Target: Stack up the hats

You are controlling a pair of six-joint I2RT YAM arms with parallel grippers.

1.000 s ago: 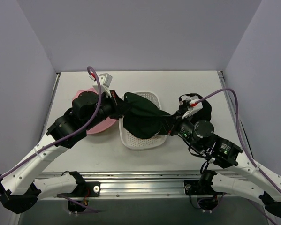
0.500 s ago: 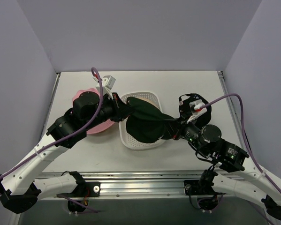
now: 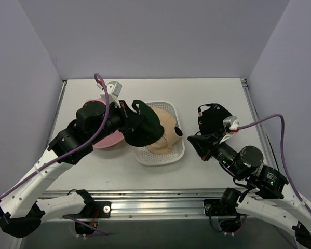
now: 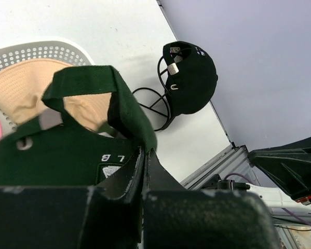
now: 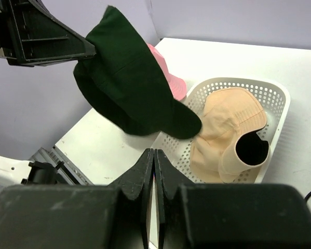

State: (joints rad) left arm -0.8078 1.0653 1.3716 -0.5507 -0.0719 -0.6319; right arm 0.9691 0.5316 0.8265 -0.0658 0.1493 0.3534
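My left gripper (image 3: 127, 118) is shut on the dark green hat (image 3: 145, 124), pinching its rim (image 4: 132, 136) between the fingers. The hat hangs in the air over the left edge of the white tray (image 3: 163, 158), with its brim drooping (image 5: 129, 88). A beige hat (image 3: 163, 136) lies in the tray, opening toward the right. A pink hat (image 3: 106, 141) rests on the table under the left arm. A black hat (image 3: 215, 120) sits at the back right. My right gripper (image 3: 192, 139) is shut with nothing in it (image 5: 153, 153), just right of the tray.
A thin black wire loop (image 4: 151, 102) lies beside the black hat. The table's aluminium front rail (image 3: 155, 196) runs along the near edge. Purple walls close in on the left, back and right. The cables of both arms arch above the table.
The green hat was stretched between both grippers over the tray. It now hangs from the left gripper alone, moved left and up, and the beige hat shows. The right arm drew back to the right.
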